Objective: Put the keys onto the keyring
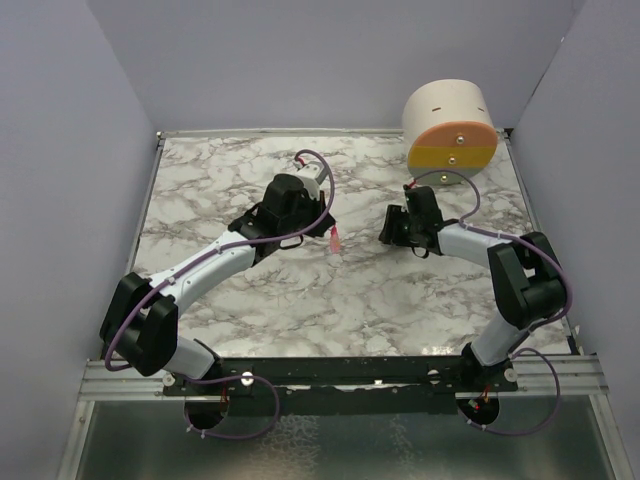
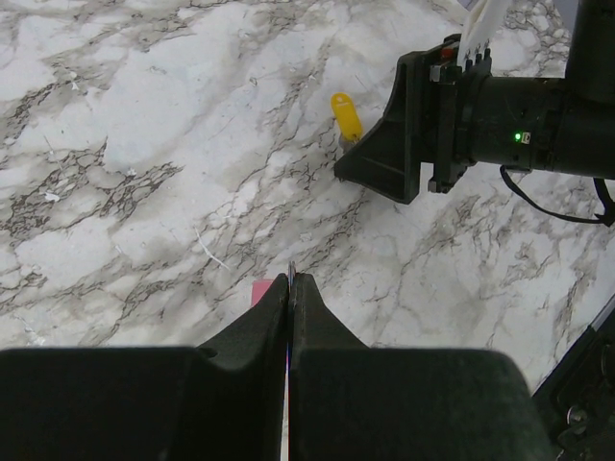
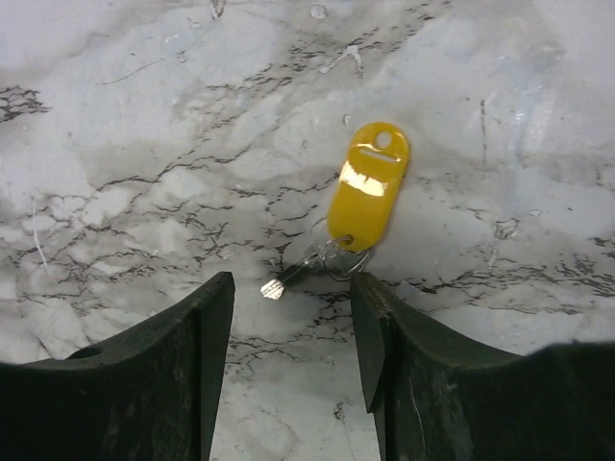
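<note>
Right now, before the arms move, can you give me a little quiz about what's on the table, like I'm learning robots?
1. True or false: the right end effector is shut on the yellow key.
2. Which colour peeks out at the tips of the left end effector? A green, B pink, C blue.
3. Fill in: the big cylinder stands at the table's far ___ corner.

Key
1. False: it is open, and the key lies on the table just ahead of its fingers.
2. B, the pink key.
3. right
</note>
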### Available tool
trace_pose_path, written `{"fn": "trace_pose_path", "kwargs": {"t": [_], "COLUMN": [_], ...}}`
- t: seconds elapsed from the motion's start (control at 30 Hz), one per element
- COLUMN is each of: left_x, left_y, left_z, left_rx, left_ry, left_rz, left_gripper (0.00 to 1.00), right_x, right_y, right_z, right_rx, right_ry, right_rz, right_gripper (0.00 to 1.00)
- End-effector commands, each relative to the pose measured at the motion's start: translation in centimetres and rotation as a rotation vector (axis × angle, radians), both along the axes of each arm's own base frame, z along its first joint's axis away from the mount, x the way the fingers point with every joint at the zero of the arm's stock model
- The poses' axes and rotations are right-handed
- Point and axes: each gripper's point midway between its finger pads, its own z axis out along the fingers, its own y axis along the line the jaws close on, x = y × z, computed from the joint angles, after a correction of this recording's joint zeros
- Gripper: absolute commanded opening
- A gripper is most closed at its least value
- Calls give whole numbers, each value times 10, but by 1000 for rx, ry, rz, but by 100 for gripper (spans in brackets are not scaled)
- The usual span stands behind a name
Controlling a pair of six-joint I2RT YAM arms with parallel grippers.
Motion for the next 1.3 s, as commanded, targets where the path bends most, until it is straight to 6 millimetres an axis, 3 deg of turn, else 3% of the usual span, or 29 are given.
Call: {"fn": "trace_pose_path", "kwargs": {"t": [0.0,0.4,0.73,1.0,1.27], "left_x": [-2,2,4,3,3], "left_y": [1,7,7,5,6], "left_z": [12,6,6,5,4], "left_rx": [-36,-23,-35,-48,-43], "left_ry": [-27,-19,-20,-19,-20], "left_rz": [-13,-2,1,-2,-3], "left_gripper": [0,0,0,0,0], "right_x": [1,27,28,30,37], "right_y": [21,44,24,13,13], "right_z": [1,1,38,30,24], "right_rx": [97,145,-43,-196,-241], "right_ry": [1,-28,-176,-166,-157], "right_rz": [55,98,15,-31,-43], "right_gripper": [53,51,48,40,37]}}
